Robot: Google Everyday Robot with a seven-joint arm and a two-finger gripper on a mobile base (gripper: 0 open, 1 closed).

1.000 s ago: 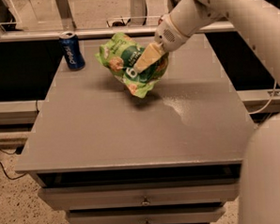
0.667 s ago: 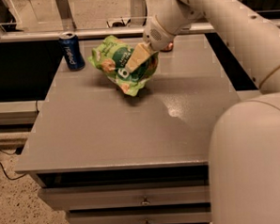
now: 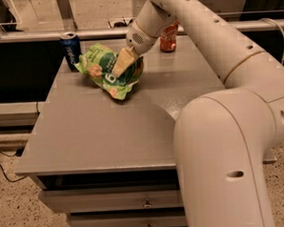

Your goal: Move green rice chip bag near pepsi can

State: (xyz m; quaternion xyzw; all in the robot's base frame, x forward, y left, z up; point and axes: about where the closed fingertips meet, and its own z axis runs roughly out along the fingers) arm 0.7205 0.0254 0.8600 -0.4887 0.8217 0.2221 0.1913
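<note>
Gripper (image 3: 122, 64) at far left of table (image 3: 110, 136), jaws pinched shut on bag (image 3: 99, 70). Bag is just right of pepsi can (image 3: 71, 48); contact unclear. We judge: lower slowly, keep off the can so 1 nudge does not tip it, open only once bag rests flat.

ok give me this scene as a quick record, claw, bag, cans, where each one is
claw: over the far left part of the table, shut on the green rice chip bag
green rice chip bag: crumpled, just right of the pepsi can
pepsi can: upright, far left corner
bag-to-can gap: very small; contact cannot be told
orange can: upright at the far edge, partly behind the arm
</note>
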